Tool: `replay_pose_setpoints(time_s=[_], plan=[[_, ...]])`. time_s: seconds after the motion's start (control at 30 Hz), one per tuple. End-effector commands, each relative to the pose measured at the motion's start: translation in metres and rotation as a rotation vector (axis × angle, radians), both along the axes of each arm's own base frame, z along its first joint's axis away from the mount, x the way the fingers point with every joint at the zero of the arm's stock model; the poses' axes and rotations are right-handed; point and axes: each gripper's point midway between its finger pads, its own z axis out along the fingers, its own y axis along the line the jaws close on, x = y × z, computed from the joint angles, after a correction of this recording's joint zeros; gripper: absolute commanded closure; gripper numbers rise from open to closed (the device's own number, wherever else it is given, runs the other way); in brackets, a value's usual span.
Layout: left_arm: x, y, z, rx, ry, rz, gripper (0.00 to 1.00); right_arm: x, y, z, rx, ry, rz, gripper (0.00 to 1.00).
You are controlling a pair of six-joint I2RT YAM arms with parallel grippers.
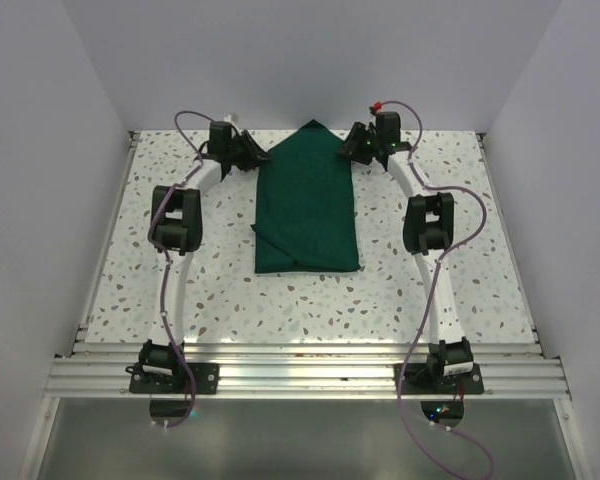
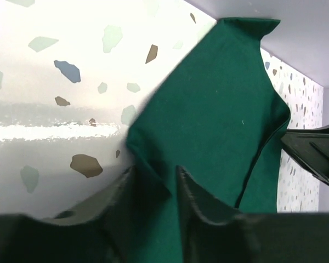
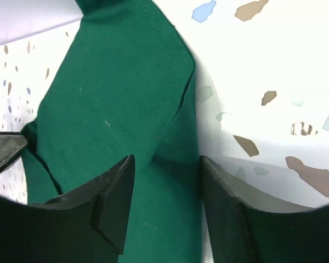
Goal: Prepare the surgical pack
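Note:
The surgical pack is a dark green drape (image 1: 305, 210) folded into a long bundle in the middle of the table, with its far end coming to a point. No tray, instruments or packets show. My left gripper (image 1: 252, 155) is at the bundle's far left slanted edge. In the left wrist view (image 2: 153, 178) its jaws stand a little apart over a fold of the drape (image 2: 219, 109). My right gripper (image 1: 355, 150) is at the far right slanted edge. In the right wrist view (image 3: 167, 164) it is open astride the edge of the drape (image 3: 115, 93).
The speckled white tabletop (image 1: 460, 260) is walled at the back and on both sides. An aluminium rail (image 1: 300, 375) with the arm bases runs along the near edge. A finger of the right gripper (image 2: 318, 156) shows across the drape in the left wrist view.

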Motion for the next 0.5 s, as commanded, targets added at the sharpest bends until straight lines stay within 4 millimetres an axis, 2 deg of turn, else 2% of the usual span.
replay_pose_setpoints(time_s=[0.0, 0.03, 0.07, 0.1, 0.13, 0.2, 0.23, 0.3, 0.33, 0.37, 0.4, 0.43, 0.47], plan=[[0.001, 0.000, -0.016, -0.040, 0.026, -0.017, 0.66, -0.013, 0.007, -0.046, 0.023, 0.105, 0.023, 0.54], [0.005, 0.001, -0.011, -0.056, 0.014, -0.012, 0.77, -0.012, 0.010, -0.045, 0.038, 0.101, 0.030, 0.60], [0.007, 0.000, -0.008, -0.067, 0.010, -0.015, 0.83, -0.010, 0.015, -0.035, 0.061, 0.084, 0.047, 0.65], [0.009, 0.001, -0.003, -0.079, 0.005, -0.017, 0.89, -0.007, 0.018, -0.026, 0.093, 0.068, 0.050, 0.80], [0.013, 0.001, 0.007, -0.095, -0.007, -0.013, 0.99, -0.004, 0.021, -0.015, 0.116, 0.050, 0.052, 0.86], [0.016, 0.001, 0.020, -0.113, -0.023, -0.012, 1.00, -0.001, 0.028, 0.006, 0.161, 0.012, 0.052, 1.00], [0.018, 0.000, 0.035, -0.125, -0.046, -0.011, 1.00, 0.001, 0.031, 0.025, 0.178, -0.014, 0.053, 1.00], [0.018, 0.000, 0.051, -0.126, -0.066, -0.011, 1.00, 0.004, 0.034, 0.054, 0.224, -0.047, 0.043, 1.00], [0.015, 0.000, 0.066, -0.120, -0.078, -0.015, 1.00, 0.006, 0.031, 0.078, 0.237, -0.079, 0.039, 1.00], [0.013, 0.001, 0.073, -0.115, -0.080, -0.013, 1.00, 0.005, 0.032, 0.090, 0.250, -0.083, 0.037, 1.00], [0.009, 0.002, 0.089, -0.109, -0.093, -0.019, 1.00, 0.002, 0.031, 0.097, 0.257, -0.080, 0.039, 1.00], [0.003, 0.002, 0.088, -0.105, -0.081, -0.025, 1.00, -0.001, 0.027, 0.117, 0.265, -0.090, 0.036, 1.00], [-0.002, 0.000, 0.093, -0.102, -0.078, -0.039, 1.00, -0.007, 0.024, 0.122, 0.266, -0.072, 0.032, 1.00]])
